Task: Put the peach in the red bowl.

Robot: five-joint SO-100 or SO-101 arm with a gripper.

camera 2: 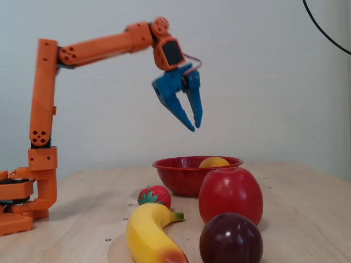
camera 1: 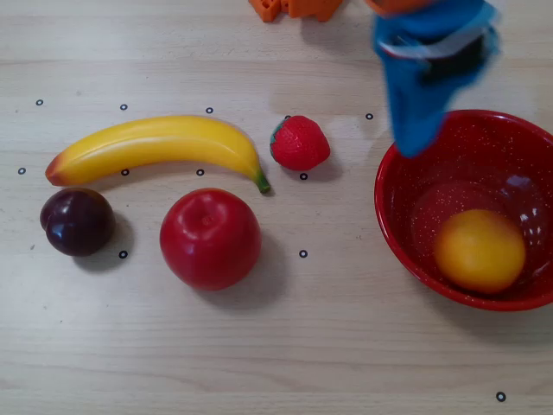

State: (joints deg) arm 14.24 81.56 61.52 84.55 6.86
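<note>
The peach (camera 1: 479, 251) lies inside the red bowl (camera 1: 399, 232); it is round, with no long axis or heading to tell, smooth yellow-orange. The bowl is glossy red, finely white-speckled, on the pale wood-grain bench (camera 1: 346, 346). The blue hand (camera 2: 194, 124) hangs above the bowl, empty, fingers narrowly parted.

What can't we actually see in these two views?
- Peach: fixed view shows only its top; the red bowl wall hides the rest.
- Claw: blurred in the overhead view, fingers indistinct.
- Red bowl's right rim: cut off by the overhead frame edge.
- Banana: its near end is cropped by the fixed view's bottom edge.
</note>
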